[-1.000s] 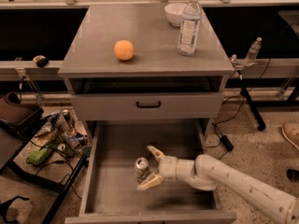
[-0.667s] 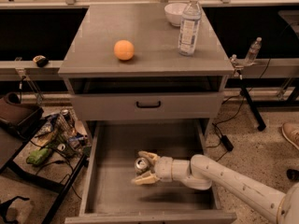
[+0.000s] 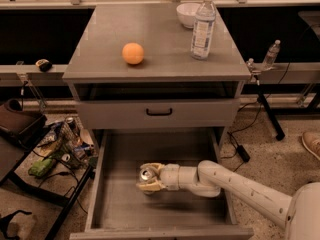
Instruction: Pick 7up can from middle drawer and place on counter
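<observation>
Pincer (image 3: 145, 178) grasping 7up can (image 3: 148, 173) in middle drawer (image 3: 127, 206); orange (image 3: 133, 53), bottle (image 3: 202, 29), bowl (image 3: 187, 13) on counter (image 3: 160, 39).

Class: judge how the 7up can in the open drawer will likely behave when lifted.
The gripper in the middle drawer is shut on the upright 7up can. Its smooth round wall may slip in a weak hold. Being small, it is probably light. If tipped, it would likely roll across the flat drawer floor.

My arm (image 3: 240, 191) is smooth off-white tubing with rounded, bulging joints, widening into a pale grey shell at the lower right of the frame. Its gripper (image 3: 148, 178), low and just left of centre, looks cream-yellow.
</observation>
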{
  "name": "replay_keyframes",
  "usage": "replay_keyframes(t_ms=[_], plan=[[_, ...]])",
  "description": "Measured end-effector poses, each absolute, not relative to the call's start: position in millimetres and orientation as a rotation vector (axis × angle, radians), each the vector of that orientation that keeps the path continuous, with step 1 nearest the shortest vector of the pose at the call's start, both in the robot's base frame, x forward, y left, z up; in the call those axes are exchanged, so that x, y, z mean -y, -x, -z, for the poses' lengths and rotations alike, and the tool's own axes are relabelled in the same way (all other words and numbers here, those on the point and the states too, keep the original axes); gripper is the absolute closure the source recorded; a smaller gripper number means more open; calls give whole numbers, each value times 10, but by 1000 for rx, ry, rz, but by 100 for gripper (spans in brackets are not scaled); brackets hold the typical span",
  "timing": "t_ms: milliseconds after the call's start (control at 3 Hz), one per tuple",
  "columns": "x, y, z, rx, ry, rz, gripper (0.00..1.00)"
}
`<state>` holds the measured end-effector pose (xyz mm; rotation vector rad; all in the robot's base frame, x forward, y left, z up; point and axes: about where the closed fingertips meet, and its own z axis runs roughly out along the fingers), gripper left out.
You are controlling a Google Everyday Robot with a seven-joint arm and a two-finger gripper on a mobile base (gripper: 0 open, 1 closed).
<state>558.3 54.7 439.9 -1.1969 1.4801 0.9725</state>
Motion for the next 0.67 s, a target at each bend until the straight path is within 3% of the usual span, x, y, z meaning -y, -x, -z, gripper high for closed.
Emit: replay_keyframes(t_ms=[333,667], plan=[[-438,-5610,-4916,-1489,1207,-950,95],[2,-5586,-6315,-1449,1219,-951,100]])
